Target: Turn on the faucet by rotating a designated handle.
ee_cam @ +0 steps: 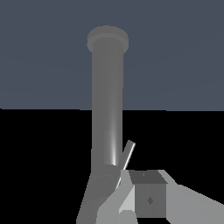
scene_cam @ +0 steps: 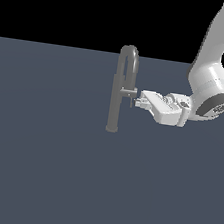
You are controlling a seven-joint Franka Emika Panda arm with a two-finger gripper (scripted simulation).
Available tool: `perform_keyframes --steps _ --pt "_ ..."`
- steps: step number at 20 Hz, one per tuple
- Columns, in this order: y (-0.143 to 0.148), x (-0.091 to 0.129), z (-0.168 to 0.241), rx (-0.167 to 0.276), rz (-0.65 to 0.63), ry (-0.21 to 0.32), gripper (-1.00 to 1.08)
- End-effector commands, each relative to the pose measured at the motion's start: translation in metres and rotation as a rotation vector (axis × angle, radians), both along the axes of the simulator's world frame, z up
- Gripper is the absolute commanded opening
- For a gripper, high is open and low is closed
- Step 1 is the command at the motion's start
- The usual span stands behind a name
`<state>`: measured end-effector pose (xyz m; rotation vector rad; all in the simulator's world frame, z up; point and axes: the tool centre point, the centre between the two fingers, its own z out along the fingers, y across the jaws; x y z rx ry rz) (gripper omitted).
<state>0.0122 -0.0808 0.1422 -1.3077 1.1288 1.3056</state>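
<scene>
Nearest the wrist camera is the gripper (ee_cam: 131, 192), its blocky pale finger (ee_cam: 148, 199) filling the lower part of that view, with a thin bright edge angled up beside the grey post; whether the fingers stand wide or narrow, or are closed on anything, I cannot tell from either picture. In the exterior view the gripper (scene_cam: 137, 101) reaches in horizontally from the exterior view's right, its tips touching or just beside the handle (scene_cam: 129, 92), the short stub that juts from the post at about mid-height toward the arm. Contact looks likely, but the pictures do not settle it. Behind the handle stands the faucet (scene_cam: 118, 92), upright, its narrow gooseneck arching over the top and its foot resting on the floor (scene_cam: 36, 164) near the middle of the scene. As a judgement, the approach is done and the arm is placed at the lever; the rotation itself remains, and nothing shows how far the handle has turned, if at all. The floor is a flat, uniform slate-blue plane running back to a straight horizon, and beyond that there is only black, with no walls or furnishings visible.
</scene>
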Motion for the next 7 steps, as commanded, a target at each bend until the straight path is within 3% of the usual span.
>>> perform_keyframes --steps 1,7 --pt "0.018 0.018 -0.012 0.000 -0.012 -0.006 -1.00" --pt "0.021 0.027 -0.027 -0.007 -0.021 0.007 -1.00"
